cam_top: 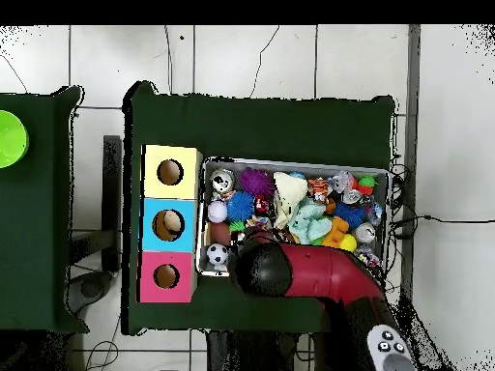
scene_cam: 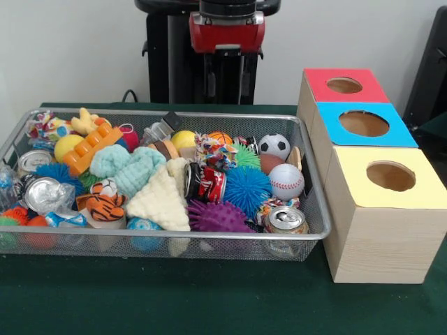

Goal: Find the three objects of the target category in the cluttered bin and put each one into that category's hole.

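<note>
The wire mesh bin (scene_cam: 318, 230) is full of toys; it also shows in the overhead view (cam_top: 290, 161). An orange striped tiger plush (scene_cam: 101, 204) lies at its front left, in front of a mint cloth (scene_cam: 129, 167). A fluffy yellow plush (scene_cam: 86, 122) lies at the back left corner. I cannot pick out a third plush. The red-topped box's hole (scene_cam: 344, 85) is at the far right, and also shows in the overhead view (cam_top: 166, 276). My gripper (scene_cam: 227, 98) hangs open and empty behind the bin's far rim. In the overhead view the arm (cam_top: 319, 275) hides it.
The blue-topped box's hole (scene_cam: 364, 123) and the yellow-topped box's hole (scene_cam: 391, 176) lie nearer the camera in the same row. The bin also holds a cream cloth (scene_cam: 162, 199), a blue spiky ball (scene_cam: 246, 188), a baseball (scene_cam: 286, 181), a soccer ball (scene_cam: 274, 145) and a can (scene_cam: 285, 220).
</note>
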